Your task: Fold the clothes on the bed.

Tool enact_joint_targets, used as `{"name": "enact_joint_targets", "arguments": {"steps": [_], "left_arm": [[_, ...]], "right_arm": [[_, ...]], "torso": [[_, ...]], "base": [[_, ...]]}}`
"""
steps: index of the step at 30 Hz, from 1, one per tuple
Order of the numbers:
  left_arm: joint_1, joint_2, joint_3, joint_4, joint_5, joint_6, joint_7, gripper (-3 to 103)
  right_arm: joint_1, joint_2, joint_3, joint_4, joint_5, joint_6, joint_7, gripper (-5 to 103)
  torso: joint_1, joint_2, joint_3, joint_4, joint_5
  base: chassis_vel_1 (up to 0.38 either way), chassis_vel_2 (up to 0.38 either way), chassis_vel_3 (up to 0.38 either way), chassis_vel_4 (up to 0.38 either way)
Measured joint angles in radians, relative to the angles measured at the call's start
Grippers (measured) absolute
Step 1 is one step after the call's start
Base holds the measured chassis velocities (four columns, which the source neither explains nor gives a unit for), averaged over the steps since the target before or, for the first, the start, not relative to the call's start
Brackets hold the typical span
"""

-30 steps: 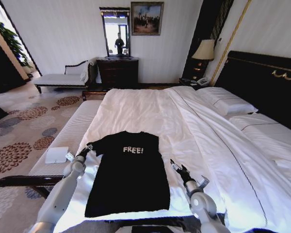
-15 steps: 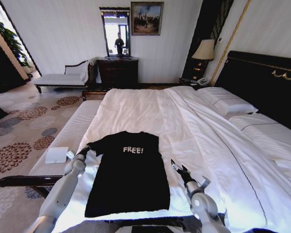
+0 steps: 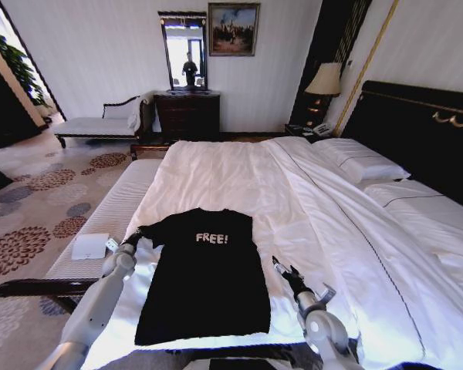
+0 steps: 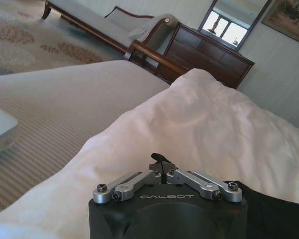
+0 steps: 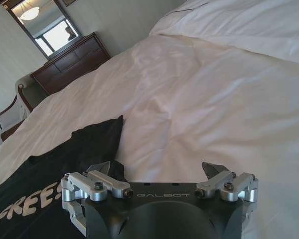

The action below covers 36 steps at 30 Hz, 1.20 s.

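My left gripper (image 3: 133, 237) sits at the left sleeve tip of the black short-sleeved cotton T-shirt (image 3: 204, 277) with white "FREE!" lettering; in the left wrist view its fingers (image 4: 162, 164) are drawn together to a point over the white duvet, and I cannot tell whether they pinch any cloth. My right gripper (image 3: 278, 264) has its fingers spread wide, holding nothing, low beside the shirt's right sleeve. The shirt lies flat, chest up, near the foot of the wide white-sheeted bed (image 3: 324, 223), beside a pale striped bench (image 3: 108, 220).
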<state>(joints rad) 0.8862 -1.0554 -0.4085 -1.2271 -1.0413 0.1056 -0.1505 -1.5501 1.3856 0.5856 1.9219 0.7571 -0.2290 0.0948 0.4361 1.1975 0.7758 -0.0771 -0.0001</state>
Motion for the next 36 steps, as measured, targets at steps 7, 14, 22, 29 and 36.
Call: {"name": "enact_joint_targets", "arguments": {"steps": [7, 14, 22, 29, 36], "left_arm": [[0.057, 0.012, 0.049, -0.240, 0.195, 0.087, -0.089, 0], [0.045, 0.021, 0.171, -0.309, 0.355, 0.079, -0.092, 0], [0.053, 0.035, 0.286, -0.316, 0.471, 0.058, -0.087, 0], [0.047, 0.015, 0.368, -0.302, 0.497, 0.056, -0.112, 0], [0.021, -0.017, 0.419, -0.274, 0.496, 0.064, -0.160, 0]], "right_arm": [[-0.011, 0.001, -0.001, 0.005, -0.005, 0.004, -0.001, 100], [-0.018, 0.000, 0.004, 0.022, -0.004, 0.005, -0.002, 100], [-0.026, -0.028, 0.006, 0.031, 0.013, 0.006, -0.003, 100], [-0.031, -0.030, 0.016, 0.039, 0.025, 0.009, -0.006, 100], [-0.027, -0.036, 0.018, 0.041, 0.041, 0.010, -0.008, 100]], "torso": [[0.000, 0.000, 0.000, 0.0000, 0.0002], [0.000, 0.000, 0.000, -0.0001, 0.0002], [0.000, 0.000, 0.000, 0.0002, 0.0001], [0.000, 0.000, 0.000, 0.0000, 0.0003], [0.000, 0.000, 0.000, -0.0001, 0.0003]], "base": [[0.000, 0.000, 0.000, 0.000], [0.000, 0.000, 0.000, 0.000], [0.000, 0.000, 0.000, 0.000], [0.000, 0.000, 0.000, 0.000], [0.000, 0.000, 0.000, 0.000]]}}
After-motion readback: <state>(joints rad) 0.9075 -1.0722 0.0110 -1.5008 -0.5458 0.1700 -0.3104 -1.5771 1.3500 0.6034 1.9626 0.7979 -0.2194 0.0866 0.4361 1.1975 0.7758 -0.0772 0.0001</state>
